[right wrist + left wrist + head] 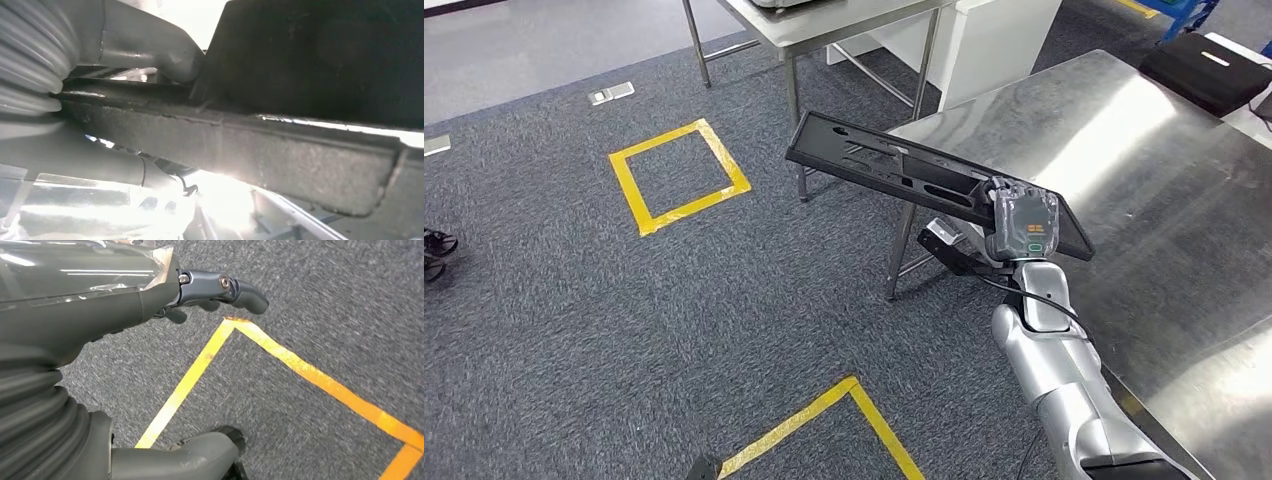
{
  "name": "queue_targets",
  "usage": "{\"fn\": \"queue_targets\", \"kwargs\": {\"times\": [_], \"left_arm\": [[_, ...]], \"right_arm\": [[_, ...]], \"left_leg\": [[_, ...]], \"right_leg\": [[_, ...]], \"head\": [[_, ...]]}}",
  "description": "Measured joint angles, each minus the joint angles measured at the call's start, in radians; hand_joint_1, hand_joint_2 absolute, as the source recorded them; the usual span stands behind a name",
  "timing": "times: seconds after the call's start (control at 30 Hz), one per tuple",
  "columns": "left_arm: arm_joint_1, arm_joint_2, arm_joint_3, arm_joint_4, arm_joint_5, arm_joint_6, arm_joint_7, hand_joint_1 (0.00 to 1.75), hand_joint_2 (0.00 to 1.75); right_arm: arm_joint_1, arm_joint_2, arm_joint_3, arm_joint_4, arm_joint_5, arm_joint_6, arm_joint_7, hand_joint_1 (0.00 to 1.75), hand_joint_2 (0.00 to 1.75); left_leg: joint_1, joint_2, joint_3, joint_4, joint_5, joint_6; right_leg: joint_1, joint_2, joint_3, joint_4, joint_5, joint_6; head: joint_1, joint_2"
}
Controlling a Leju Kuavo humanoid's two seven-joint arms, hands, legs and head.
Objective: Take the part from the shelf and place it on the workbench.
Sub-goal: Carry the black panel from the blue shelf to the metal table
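Note:
A long flat black plastic part with slots is held in the air by my right hand, which grips it near its right end. The part stretches from over the carpet to above the near left edge of the steel workbench. In the right wrist view the part's dark underside runs close across the camera, with my thumb pressed against it. My left hand hangs over the carpet, fingers apart, thumb free, holding nothing.
Grey carpet carries yellow tape squares and a tape corner near my feet. A second metal table stands at the back. A black case lies on a white desk beyond the workbench. Dark caster wheels show at the left edge.

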Motion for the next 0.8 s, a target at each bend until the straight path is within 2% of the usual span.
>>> {"fn": "queue_targets", "kwargs": {"times": [0.03, 0.07, 0.1, 0.13, 0.17, 0.2, 0.23, 0.27, 0.3, 0.33, 0.37, 0.4, 0.43, 0.47, 0.53, 0.57, 0.6, 0.67, 0.7, 0.73, 0.77, 0.8], "left_arm": [[0.000, -0.001, 0.001, -0.001, 0.000, 0.000, 0.000, 0.00, 1.75], [-0.001, -0.002, 0.001, -0.001, 0.000, 0.000, 0.000, 0.00, 1.75], [-0.001, -0.002, 0.002, -0.002, 0.000, 0.000, -0.001, 0.00, 1.75], [0.000, -0.001, 0.002, -0.002, 0.000, 0.000, -0.001, 0.00, 1.75], [0.001, 0.000, 0.002, -0.002, 0.000, 0.000, -0.001, 0.00, 1.75], [0.003, 0.000, 0.002, -0.002, 0.000, 0.000, -0.001, 0.00, 1.75], [0.006, 0.001, 0.002, -0.002, 0.000, 0.000, 0.000, 0.00, 1.75], [0.007, 0.002, 0.003, -0.002, 0.000, 0.000, 0.000, 0.00, 1.75], [0.007, 0.003, 0.003, -0.002, 0.000, 0.000, 0.000, 0.00, 1.75], [0.007, 0.004, 0.004, -0.002, 0.000, 0.000, 0.000, 0.00, 1.75], [0.008, 0.004, 0.005, -0.002, 0.000, 0.000, 0.000, 0.00, 1.75], [0.008, 0.004, 0.006, -0.001, 0.000, 0.000, 0.000, 0.00, 1.75], [0.008, 0.004, 0.006, 0.000, 0.000, -0.001, 0.001, 0.00, 1.75], [0.009, 0.004, 0.006, 0.000, 0.000, -0.002, 0.001, 0.00, 1.75], [0.008, 0.003, 0.006, 0.000, -0.001, -0.004, 0.002, 0.00, 1.75], [0.008, 0.002, 0.006, 0.000, -0.002, -0.004, 0.001, 0.00, 1.75], [0.007, 0.002, 0.006, 0.000, -0.003, -0.006, 0.001, 0.00, 1.75], [0.007, 0.002, 0.006, 0.000, -0.004, -0.009, 0.002, 0.00, 1.75], [0.008, 0.002, 0.006, 0.000, -0.005, -0.011, 0.003, 0.00, 1.75], [0.009, 0.002, 0.006, 0.000, -0.006, -0.012, 0.004, 0.00, 1.75], [0.009, 0.002, 0.006, 0.000, -0.007, -0.013, 0.005, 0.00, 1.75], [0.009, 0.002, 0.006, 0.000, -0.009, -0.015, 0.006, 0.00, 1.75]], "right_arm": [[0.001, -0.002, -0.002, 0.001, 0.000, 0.000, 0.001, 1.75, 1.75], [0.001, -0.004, -0.004, 0.002, 0.000, -0.001, 0.001, 1.75, 1.75], [0.001, -0.004, -0.006, 0.003, 0.000, -0.001, 0.001, 1.75, 1.75], [0.001, -0.001, -0.006, 0.003, 0.001, -0.001, 0.002, 1.75, 1.75], [0.000, 0.002, -0.006, 0.005, 0.001, -0.002, 0.002, 1.75, 1.75], [0.001, 0.004, -0.006, 0.006, 0.001, -0.001, 0.002, 1.75, 1.75], [0.002, 0.007, -0.006, 0.009, 0.000, -0.001, 0.002, 1.75, 1.75], [0.003, 0.007, -0.007, 0.012, 0.000, -0.002, 0.003, 1.75, 1.75], [0.003, 0.007, -0.008, 0.014, 0.000, -0.002, 0.003, 1.75, 1.75], [0.003, 0.007, -0.008, 0.016, -0.001, -0.002, 0.003, 1.75, 1.75], [0.003, 0.007, -0.009, 0.017, -0.001, -0.002, 0.003, 1.75, 1.75], [0.002, 0.007, -0.010, 0.018, 0.000, -0.003, 0.004, 1.75, 1.75], [0.001, 0.008, -0.010, 0.018, 0.000, -0.003, 0.005, 1.75, 1.75], [0.001, 0.006, -0.011, 0.019, 0.001, -0.003, 0.006, 1.75, 1.75], [0.003, 0.000, -0.015, 0.019, 0.008, -0.003, 0.012, 1.75, 1.75], [0.005, -0.004, -0.018, 0.019, 0.012, -0.004, 0.016, 1.75, 1.75], [0.007, -0.008, -0.020, 0.019, 0.016, -0.004, 0.019, 1.75, 1.75], [0.008, -0.012, -0.023, 0.018, 0.020, -0.004, 0.025, 1.75, 1.75], [0.010, -0.013, -0.024, 0.018, 0.022, -0.004, 0.027, 1.75, 1.75], [0.013, -0.015, -0.027, 0.018, 0.024, -0.003, 0.030, 1.75, 1.75], [0.017, -0.017, -0.030, 0.018, 0.026, -0.003, 0.032, 1.75, 1.75], [0.021, -0.021, -0.033, 0.017, 0.028, -0.002, 0.033, 1.75, 1.75]], "left_leg": [[0.000, 0.003, 0.002, 0.000, -0.003, -0.004], [0.002, -0.010, 0.002, 0.007, -0.010, -0.009], [0.004, -0.034, -0.006, 0.030, -0.027, -0.014], [0.007, -0.063, -0.024, 0.072, -0.052, -0.019], [0.010, -0.091, -0.051, 0.133, -0.084, -0.024], [0.013, -0.105, -0.082, 0.198, -0.113, -0.028], [0.016, -0.111, -0.108, 0.249, -0.128, -0.032], [0.020, -0.113, -0.121, 0.269, -0.126, -0.036], [0.025, -0.114, -0.114, 0.251, -0.103, -0.040], [0.032, -0.120, -0.091, 0.198, -0.067, -0.044], [0.040, -0.138, -0.062, 0.135, -0.033, -0.049], [0.046, -0.161, -0.035, 0.075, -0.011, -0.052], [0.049, -0.179, -0.019, 0.037, 0.000, -0.053], [0.047, -0.189, -0.013, 0.021, 0.000, -0.050], [0.039, -0.172, -0.013, 0.015, 0.002, -0.033], [0.036, -0.161, -0.011, 0.009, 0.006, -0.023], [0.035, -0.148, -0.008, 0.003, 0.010, -0.013], [0.033, -0.124, -0.004, -0.006, 0.014, 0.000], [0.032, -0.111, -0.004, -0.006, 0.014, 0.002], [0.030, -0.097, -0.004, -0.006, 0.013, 0.003], [0.028, -0.084, -0.004, -0.006, 0.012, 0.004], [0.027, -0.072, -0.003, -0.006, 0.011, 0.003]], "right_leg": [[-0.008, 0.010, 0.002, -0.005, 0.003, -0.005], [-0.015, 0.020, 0.006, -0.011, 0.006, -0.011], [-0.024, 0.030, 0.010, -0.017, 0.009, -0.019], [-0.032, 0.039, 0.014, -0.021, 0.011, -0.025], [-0.032, 0.050, 0.014, -0.022, 0.012, -0.030], [-0.032, 0.061, 0.015, -0.021, 0.012, -0.033], [-0.033, 0.075, 0.015, -0.021, 0.012, -0.033], [-0.034, 0.088, 0.015, -0.020, 0.012, -0.033], [-0.035, 0.102, 0.015, -0.018, 0.012, -0.032], [-0.038, 0.116, 0.015, -0.014, 0.011, -0.030], [-0.040, 0.129, 0.014, -0.009, 0.009, -0.026], [-0.040, 0.142, 0.009, -0.001, 0.006, -0.021], [-0.039, 0.154, 0.002, 0.005, 0.006, -0.012], [-0.037, 0.166, -0.006, 0.007, 0.008, -0.004], [-0.036, 0.185, -0.018, 0.004, 0.015, 0.013], [-0.036, 0.175, -0.025, 0.008, 0.014, 0.018], [-0.036, 0.151, -0.037, 0.026, 0.005, 0.021], [-0.034, 0.087, -0.086, 0.123, -0.036, 0.019], [-0.034, 0.070, -0.120, 0.191, -0.060, 0.018], [-0.033, 0.064, -0.148, 0.248, -0.077, 0.020], [-0.033, 0.061, -0.160, 0.276, -0.082, 0.024], [-0.033, 0.058, -0.153, 0.265, -0.074, 0.029]], "head": [[-0.001, 0.000], [-0.002, 0.000], [-0.004, 0.000], [-0.007, 0.000], [-0.008, 0.000], [-0.010, 0.000], [-0.010, 0.000], [-0.010, 0.000], [-0.010, 0.000], [-0.010, 0.000], [-0.010, 0.000], [-0.010, 0.000], [-0.010, 0.000], [-0.010, 0.000], [-0.010, 0.000], [-0.009, 0.000], [-0.006, 0.000], [0.001, 0.000], [0.003, 0.000], [0.003, 0.000], [0.004, 0.000], [0.004, 0.000]]}}
